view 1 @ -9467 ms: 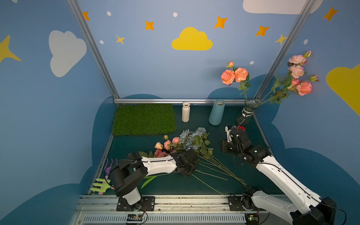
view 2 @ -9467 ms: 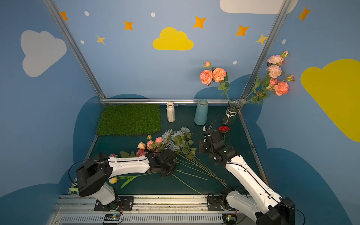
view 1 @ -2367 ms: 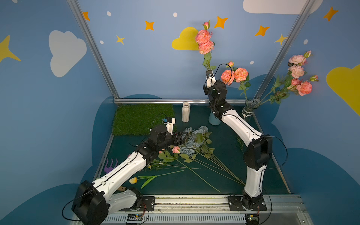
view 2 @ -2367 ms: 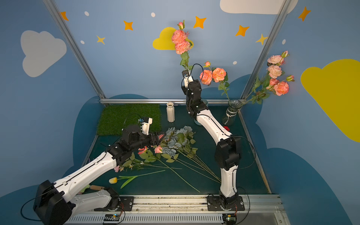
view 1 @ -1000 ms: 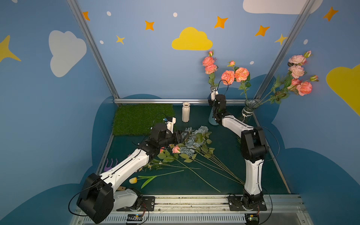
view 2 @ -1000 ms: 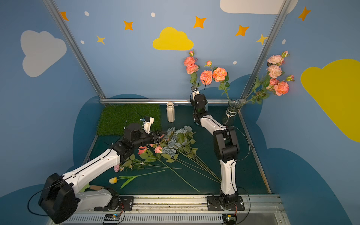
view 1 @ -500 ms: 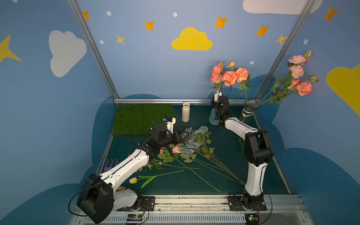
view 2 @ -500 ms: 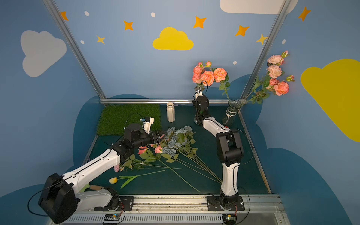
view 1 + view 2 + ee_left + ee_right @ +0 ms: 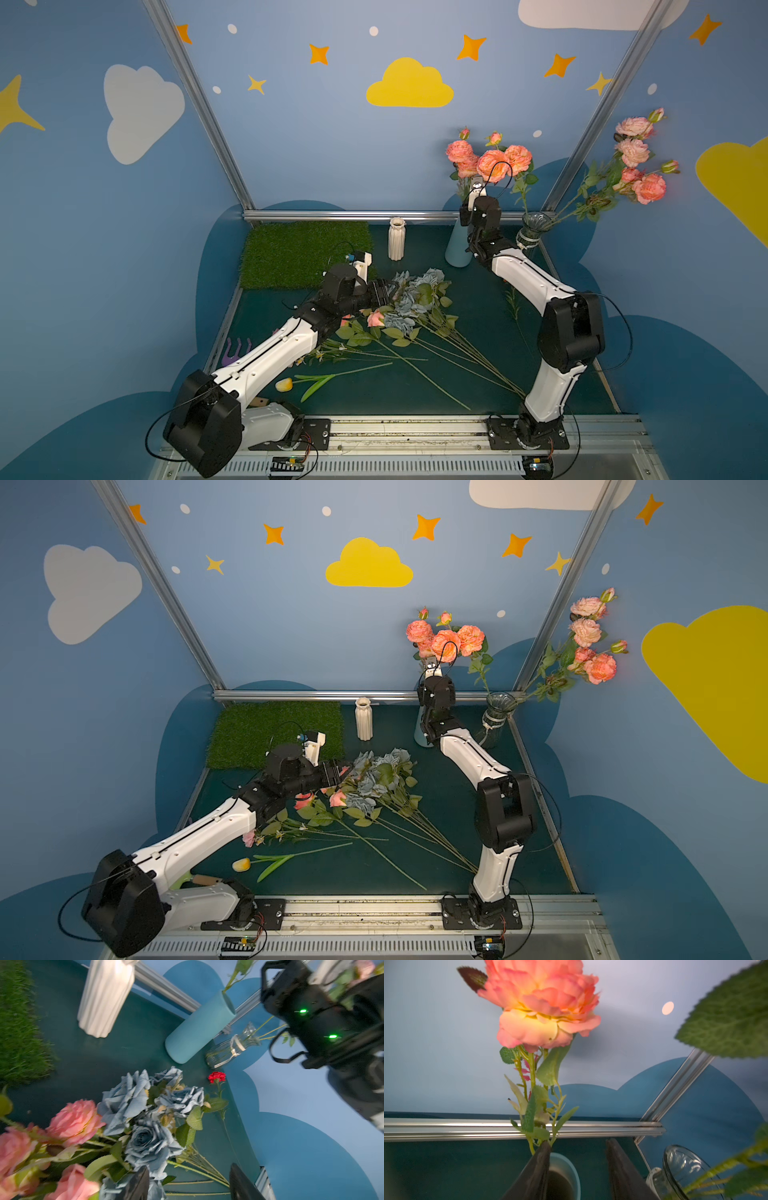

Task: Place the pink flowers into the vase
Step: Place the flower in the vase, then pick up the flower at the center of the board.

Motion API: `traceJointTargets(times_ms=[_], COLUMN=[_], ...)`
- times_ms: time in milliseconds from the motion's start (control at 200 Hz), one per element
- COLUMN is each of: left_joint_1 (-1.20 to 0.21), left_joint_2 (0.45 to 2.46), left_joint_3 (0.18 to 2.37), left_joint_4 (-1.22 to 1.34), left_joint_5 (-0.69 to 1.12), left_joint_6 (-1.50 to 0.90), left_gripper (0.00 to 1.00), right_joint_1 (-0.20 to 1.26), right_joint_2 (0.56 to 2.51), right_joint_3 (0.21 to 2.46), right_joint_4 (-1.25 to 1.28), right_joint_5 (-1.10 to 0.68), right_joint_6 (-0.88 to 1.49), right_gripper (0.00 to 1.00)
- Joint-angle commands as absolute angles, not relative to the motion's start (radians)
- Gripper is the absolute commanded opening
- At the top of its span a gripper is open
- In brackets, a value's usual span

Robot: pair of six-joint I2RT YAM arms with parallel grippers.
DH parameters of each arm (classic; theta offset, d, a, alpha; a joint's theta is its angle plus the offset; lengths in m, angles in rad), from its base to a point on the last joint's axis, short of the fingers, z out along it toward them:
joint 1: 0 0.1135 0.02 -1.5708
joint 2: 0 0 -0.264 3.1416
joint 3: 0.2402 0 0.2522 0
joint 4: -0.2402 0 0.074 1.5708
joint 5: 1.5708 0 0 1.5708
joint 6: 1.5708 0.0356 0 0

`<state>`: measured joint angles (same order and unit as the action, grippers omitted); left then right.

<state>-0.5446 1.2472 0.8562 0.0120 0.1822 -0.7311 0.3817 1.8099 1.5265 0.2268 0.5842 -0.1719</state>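
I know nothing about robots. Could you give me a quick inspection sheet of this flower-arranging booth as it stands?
Surface: dark teal table; artificial grass mat at a back corner.
Job's things: one pink flower stem stands in the blue vase; more pink flowers in the glass vase; pink roses lie on the table.
Clutter: grey-blue roses, red carnation, yellow tulip, white ribbed vase.
Tools: left tool open over the grey-blue roses; right tool open at the blue vase's mouth, nothing between its fingers.
Cables: black cable loop at the right wrist, in front of blooms in both top views.
Surroundings: blue walls, yellow cloud decal, aluminium frame.
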Motion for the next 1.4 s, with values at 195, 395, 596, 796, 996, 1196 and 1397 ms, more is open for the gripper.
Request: traceJointTargets(times_ms=[195, 395, 596, 796, 996, 1196, 1397], left_joint_1=[-0.658, -0.751, -0.845, -0.892, -0.902, -0.902, -0.893], left_joint_2=[1.211, 1.195, 1.216, 1.188, 1.129, 1.130, 1.167], left_joint_3=[0.952, 0.949, 0.933, 0.858, 0.775, 0.735, 0.656], left_joint_4=[-0.301, -0.464, -0.568, -0.570, -0.569, -0.533, -0.375], left_joint_5=[-0.144, -0.306, -0.373, -0.374, -0.376, -0.360, -0.300], left_joint_6=[-0.716, -0.801, -0.908, -1.056, -1.228, -1.320, -1.430], left_gripper=[0.61, 0.57, 0.57, 0.56, 0.53, 0.50, 0.50], right_joint_1=[0.404, 0.479, 0.509, 0.514, 0.515, 0.516, 0.516], right_joint_2=[1.603, 1.475, 1.333, 1.221, 1.098, 1.042, 1.018], right_joint_3=[1.476, 1.369, 1.154, 1.078, 1.014, 0.975, 0.952], right_joint_4=[-0.313, -0.445, -0.418, -0.501, -0.534, -0.528, -0.516], right_joint_5=[0.543, 0.471, 0.287, 0.239, 0.236, 0.236, 0.187], right_joint_6=[0.167, 0.292, 0.364, 0.404, 0.387, 0.379, 0.395], right_gripper=[0.46, 0.46, 0.46, 0.46, 0.46, 0.46, 0.46])
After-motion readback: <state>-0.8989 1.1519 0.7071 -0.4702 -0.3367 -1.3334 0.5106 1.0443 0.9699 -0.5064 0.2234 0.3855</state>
